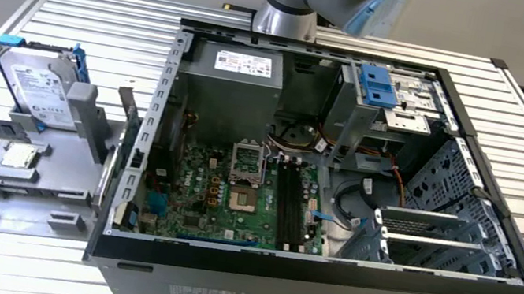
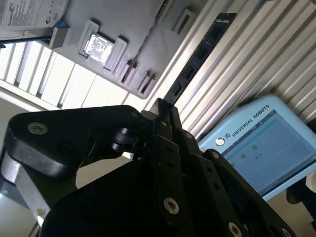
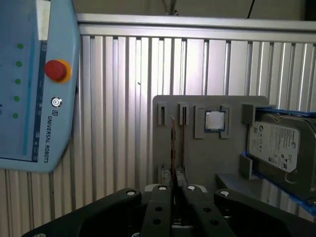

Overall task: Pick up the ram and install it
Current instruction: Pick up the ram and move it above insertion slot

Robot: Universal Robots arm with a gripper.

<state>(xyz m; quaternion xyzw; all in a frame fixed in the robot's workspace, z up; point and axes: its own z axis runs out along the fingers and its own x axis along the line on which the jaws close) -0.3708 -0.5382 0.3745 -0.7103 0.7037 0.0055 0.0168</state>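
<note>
The ram [image 1: 126, 111] is held in my gripper above the grey fixture [image 1: 33, 180], on the exterior view's left beside the open computer case [image 1: 323, 293]. In the first wrist view the ram [image 3: 174, 140] appears edge-on, and in the second wrist view it is a dark strip [image 2: 200, 57]. My gripper [image 3: 173, 188] holds the ram, its black fingers closed on it. The second wrist view shows the gripper [image 2: 161, 106] as a single closed tip. The motherboard's black ram slots [image 1: 288, 193] lie inside the case.
A hard drive [image 1: 41, 88] in a blue bracket and a processor chip [image 1: 18, 156] sit on the fixture. A teach pendant [image 3: 37, 84] lies on the slatted table [image 3: 123, 98]. The arm's base [image 1: 292, 0] stands behind the case.
</note>
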